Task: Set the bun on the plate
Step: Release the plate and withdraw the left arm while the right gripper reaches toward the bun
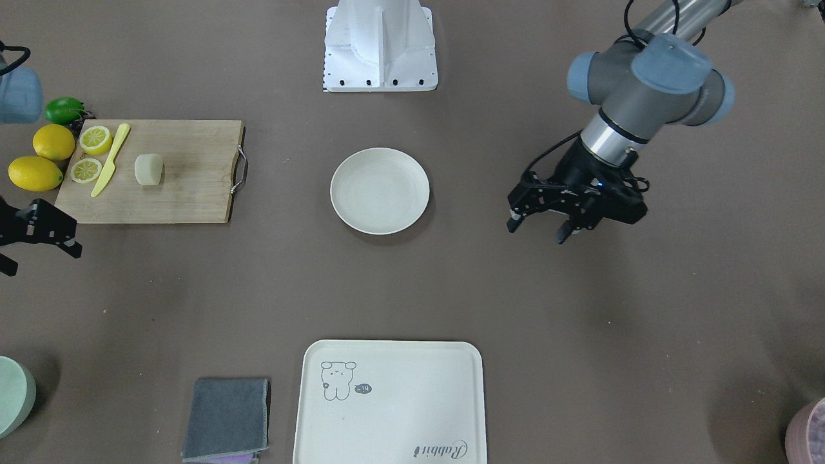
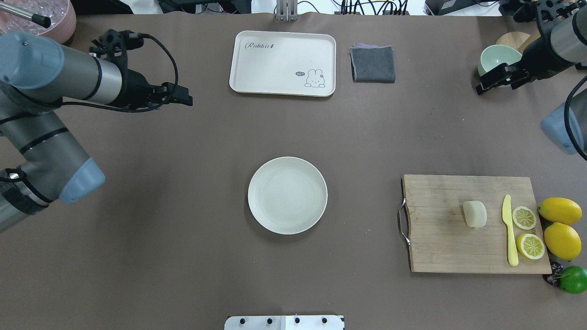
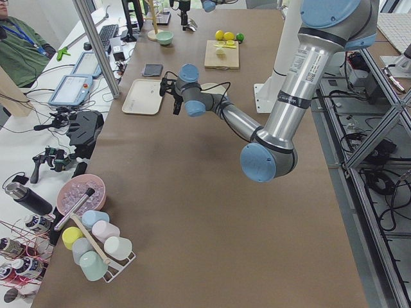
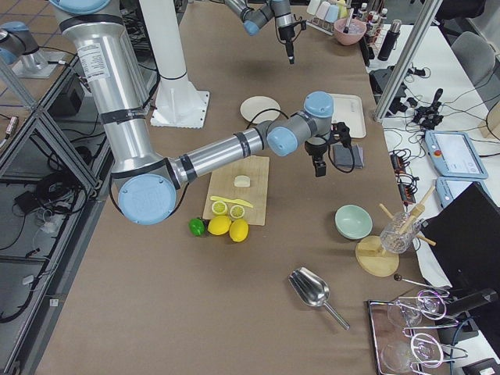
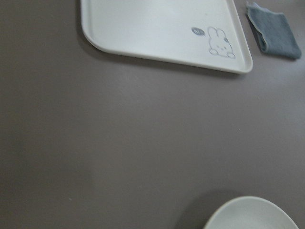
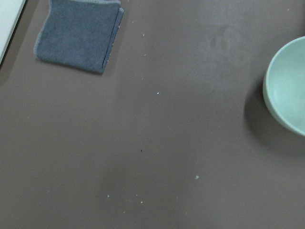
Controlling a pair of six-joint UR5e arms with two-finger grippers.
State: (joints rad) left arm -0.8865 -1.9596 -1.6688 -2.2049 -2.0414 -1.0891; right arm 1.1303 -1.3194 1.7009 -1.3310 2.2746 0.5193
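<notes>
The bun (image 1: 149, 169) (image 2: 474, 213) (image 4: 243, 181), a small pale rounded lump, lies on a wooden cutting board (image 1: 180, 193) (image 2: 449, 229) on the robot's right side. The plate (image 1: 379, 190) (image 2: 287, 195) (image 4: 260, 108) is round, off-white and empty at the table's middle; its edge (image 5: 252, 214) shows in the left wrist view. My left gripper (image 1: 538, 231) (image 2: 181, 98) hovers open and empty over bare table, well to the plate's left. My right gripper (image 1: 38, 254) (image 2: 495, 81) is open and empty beyond the board, near the green bowl.
On the board lie a yellow knife (image 2: 509, 229) and two lemon halves (image 2: 524, 217). Two whole lemons (image 2: 559, 211) and a lime (image 2: 573, 279) sit beside it. A rabbit-print tray (image 2: 282, 63), a grey cloth (image 2: 373, 64) (image 6: 78, 36) and a green bowl (image 2: 497, 57) (image 6: 288, 93) are at the far side.
</notes>
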